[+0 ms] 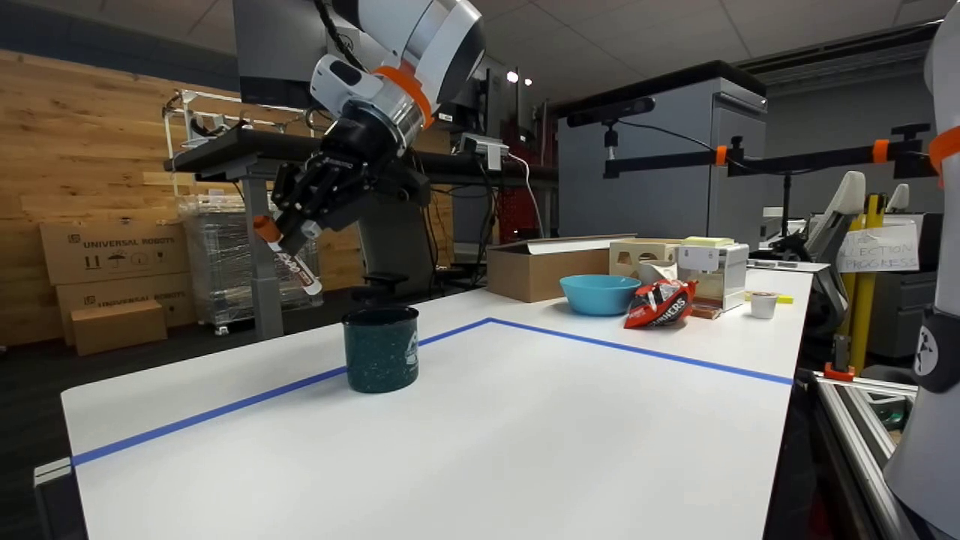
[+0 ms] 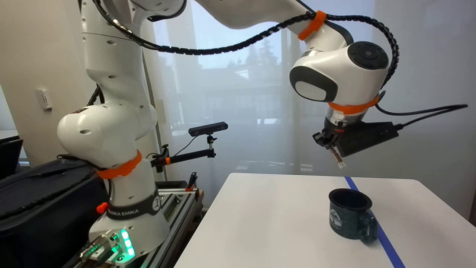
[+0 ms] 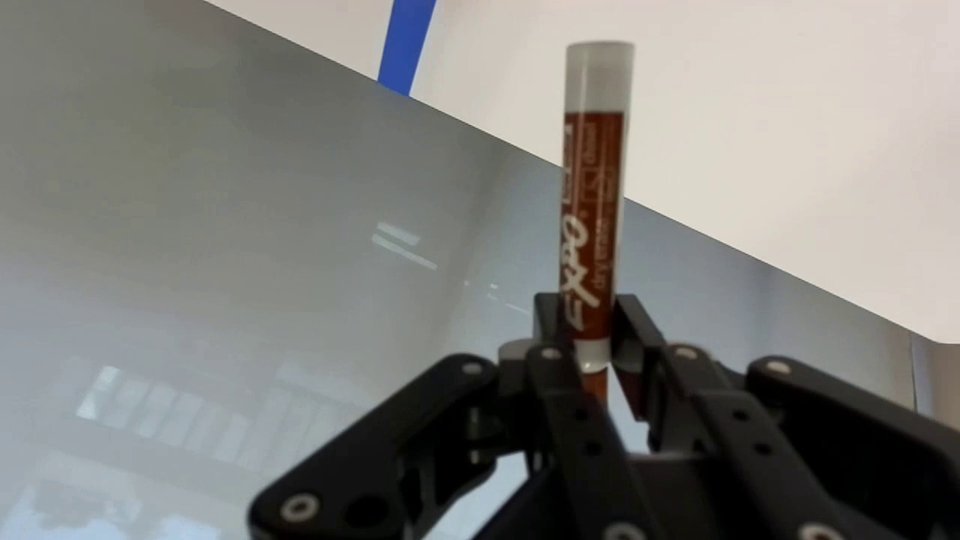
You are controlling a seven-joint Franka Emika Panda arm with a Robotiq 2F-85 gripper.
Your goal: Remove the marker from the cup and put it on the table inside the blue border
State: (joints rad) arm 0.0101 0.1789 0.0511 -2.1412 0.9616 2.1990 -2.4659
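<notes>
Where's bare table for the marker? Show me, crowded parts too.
In an exterior view, the widest bare patch of table lies inside the blue border, right of the cup. A narrower strip runs outside the border, behind the cup. Crowded: beyond the border's far line, with box, bowl and bag.

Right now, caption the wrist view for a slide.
An Expo dry-erase marker in the gripper, with the white table and blue border beyond.

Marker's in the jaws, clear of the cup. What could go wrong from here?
The marker hangs tilted; its free end could touch down first and twist in the jaws.
The cup stands right by the blue border; a low move inward might clip it.
Once released, the round marker could roll across the blue border.
</notes>
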